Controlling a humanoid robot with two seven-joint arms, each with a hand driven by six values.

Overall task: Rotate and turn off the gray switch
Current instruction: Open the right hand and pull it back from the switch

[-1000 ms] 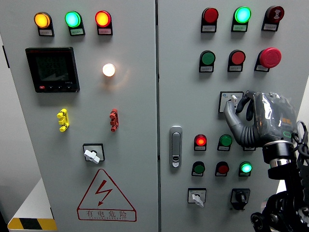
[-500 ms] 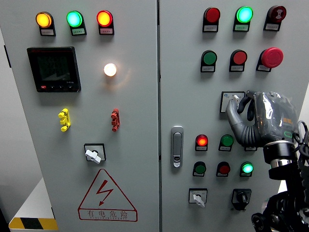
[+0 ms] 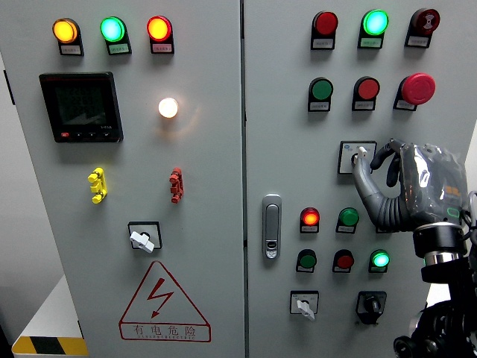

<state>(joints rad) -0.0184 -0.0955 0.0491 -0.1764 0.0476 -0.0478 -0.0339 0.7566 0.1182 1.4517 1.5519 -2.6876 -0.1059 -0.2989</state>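
Running this remote rn. The gray switch (image 3: 355,156) sits on the right door of the cabinet (image 3: 283,112), roughly 3 o'clock from panel centre, right under the row with the green button (image 3: 321,89), red button (image 3: 366,89) and the big e-stop (image 3: 417,88).

My right robot hand (image 3: 387,183) comes up from 5 o'clock and is at the switch. Fingertips (image 3: 362,155) look pinched around the knob, so I'd call it grasping the switch, and most of the plate is in view, with the white knob pointer showing just above the thumb. Left arm isn't in frame at all.

How I'd do this bit, imo:
- keep the pinch centred on the knob axis so the twist comes from wrist roll, not from dragging sideways
- firm but not crushing grip, these selectors have a detent and slipping fingers just skate over it
- turn until it clicks/stops, don't force past
- keep the knuckles off the red lamp (image 3: 309,218) and green lamp (image 3: 347,217) at 6 o'clock of the switch, they're near
- back straight off the panel after, no sweeping toward the e-stop
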